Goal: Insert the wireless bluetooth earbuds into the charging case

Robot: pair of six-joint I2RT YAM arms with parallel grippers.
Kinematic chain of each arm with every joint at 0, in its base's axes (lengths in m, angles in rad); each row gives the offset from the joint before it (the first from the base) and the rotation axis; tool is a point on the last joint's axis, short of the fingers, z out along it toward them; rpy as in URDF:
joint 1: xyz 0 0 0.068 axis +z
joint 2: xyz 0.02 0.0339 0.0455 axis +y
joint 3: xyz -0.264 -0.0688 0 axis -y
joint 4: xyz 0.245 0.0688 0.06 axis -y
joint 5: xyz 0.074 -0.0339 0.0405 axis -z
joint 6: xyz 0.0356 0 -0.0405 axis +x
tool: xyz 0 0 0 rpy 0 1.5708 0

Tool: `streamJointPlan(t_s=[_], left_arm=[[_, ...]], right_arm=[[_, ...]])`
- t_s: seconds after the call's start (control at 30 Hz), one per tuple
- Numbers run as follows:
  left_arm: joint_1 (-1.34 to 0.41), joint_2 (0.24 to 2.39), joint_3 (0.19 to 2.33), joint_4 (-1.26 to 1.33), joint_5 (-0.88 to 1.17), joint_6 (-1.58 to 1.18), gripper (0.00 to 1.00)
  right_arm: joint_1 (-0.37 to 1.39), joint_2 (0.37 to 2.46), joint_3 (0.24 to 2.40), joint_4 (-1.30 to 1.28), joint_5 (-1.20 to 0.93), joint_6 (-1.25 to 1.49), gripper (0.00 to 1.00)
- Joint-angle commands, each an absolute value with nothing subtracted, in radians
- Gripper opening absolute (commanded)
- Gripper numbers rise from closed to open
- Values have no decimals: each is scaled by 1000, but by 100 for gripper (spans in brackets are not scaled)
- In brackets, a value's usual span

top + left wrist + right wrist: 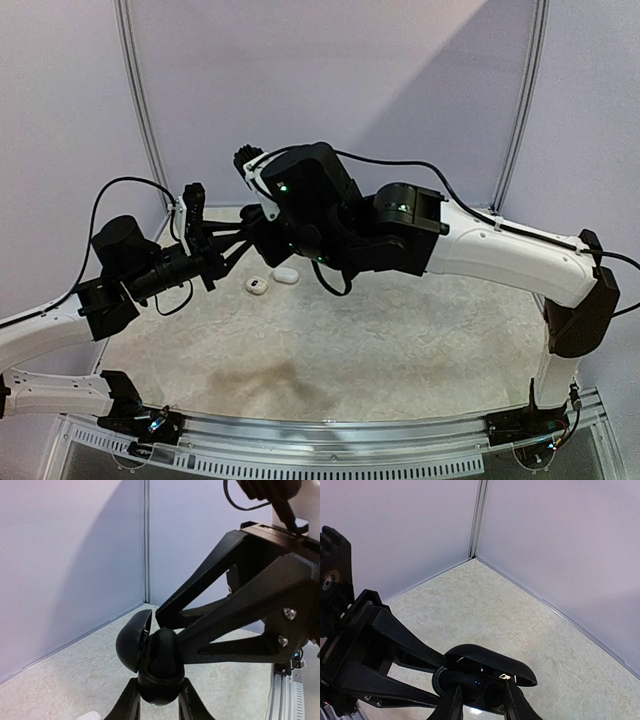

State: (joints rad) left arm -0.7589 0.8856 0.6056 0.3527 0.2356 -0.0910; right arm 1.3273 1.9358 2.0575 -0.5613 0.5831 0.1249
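The left gripper (159, 695) clenches the open charging case (132, 642) aloft at lower centre, so the right gripper (484, 697), partly open, reaches inside.

No words, labels, brand marks, numbers or signs can be read in any view. The black charging case (490, 662) and the table (400, 340) show plain surfaces; any small markings are too blurred to make out.

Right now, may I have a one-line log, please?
left pincer: shut on case | lid: open | right pincer: at case
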Motion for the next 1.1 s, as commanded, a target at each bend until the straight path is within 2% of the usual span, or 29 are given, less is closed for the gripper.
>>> streamJointPlan(t_s=[0.0, 0.7, 0.77, 0.93, 1.07], left_arm=[[-772, 864, 624, 466, 256, -107, 0], [-770, 860, 626, 449, 278, -141, 0], [-770, 859, 626, 444, 278, -138, 0], [-770, 860, 626, 434, 288, -128, 0], [-770, 856, 625, 423, 283, -118, 0]], right_arm=[[1323, 1967, 2058, -703, 509, 129, 28], [1314, 1980, 2073, -801, 420, 90, 39], [1314, 1976, 2072, -793, 401, 81, 35], [1314, 1968, 2065, -739, 350, 61, 18], [1314, 1966, 2064, -717, 350, 66, 13]])
